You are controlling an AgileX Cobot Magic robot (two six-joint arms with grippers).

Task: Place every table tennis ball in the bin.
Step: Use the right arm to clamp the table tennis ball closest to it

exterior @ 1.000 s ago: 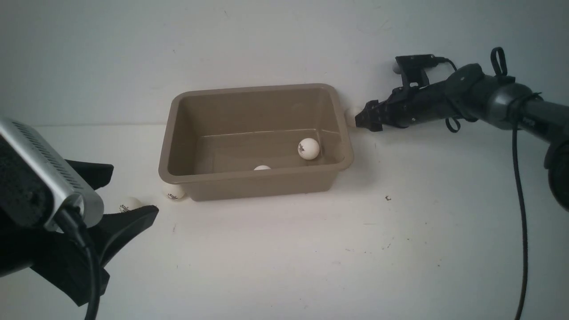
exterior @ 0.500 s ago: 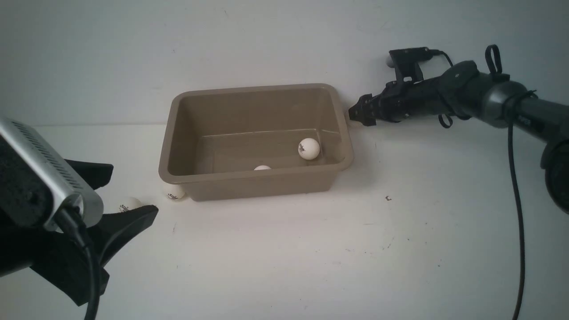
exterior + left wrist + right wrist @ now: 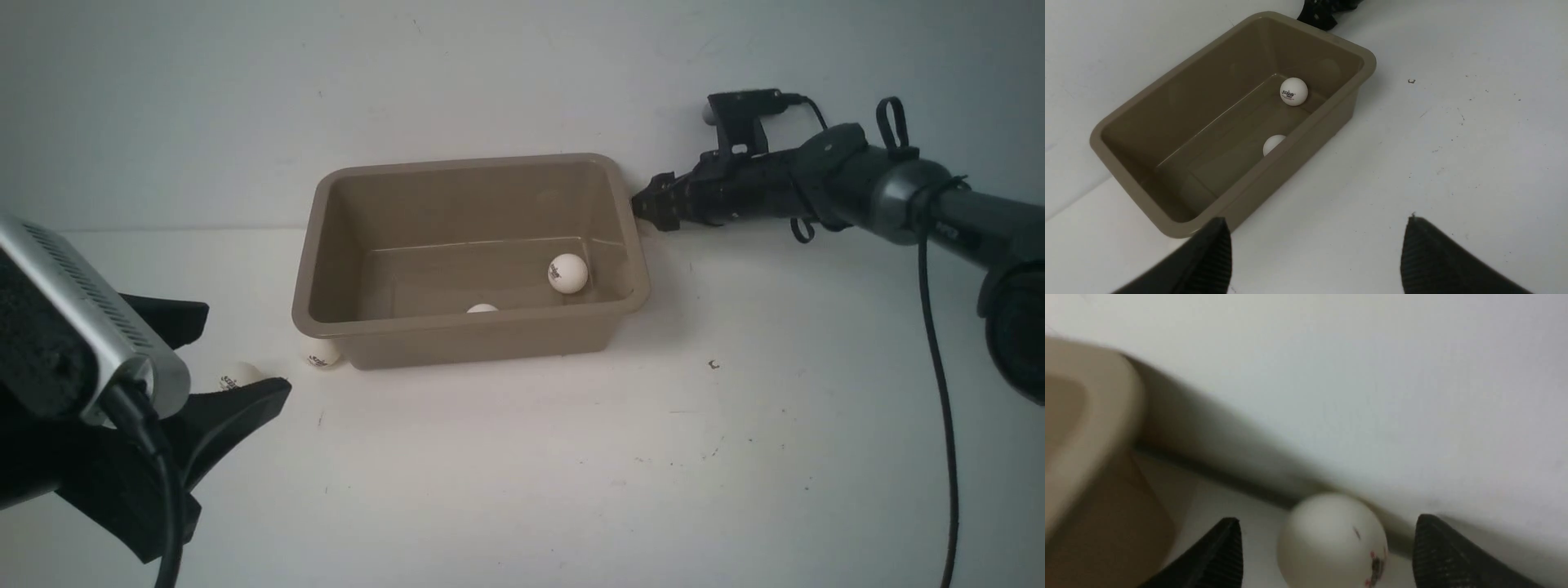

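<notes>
Lower left, the left claw [image 3: 245, 351] stands spread near two balls [image 3: 320, 353] on the desk [image 3: 522, 457]. Mid-frame, the bin [image 3: 457, 327] holds two more (one half hidden by its rim). Upper right, the right claw [image 3: 647, 207] is spread astride a fifth ball [image 3: 1331, 539], seemingly without touching it.

Robot lab test bench. A bare white table [image 3: 571, 490] meets a plain white wall [image 3: 490, 82] at 12 o'clock. A black left arm [image 3: 49, 469] with a silver camera [image 3: 82, 302] enters at 8 o'clock, a right arm [image 3: 898, 192] trailing cable [image 3: 939, 376] at 2 o'clock. One brown bin [image 3: 392, 328] sits centre.
</notes>
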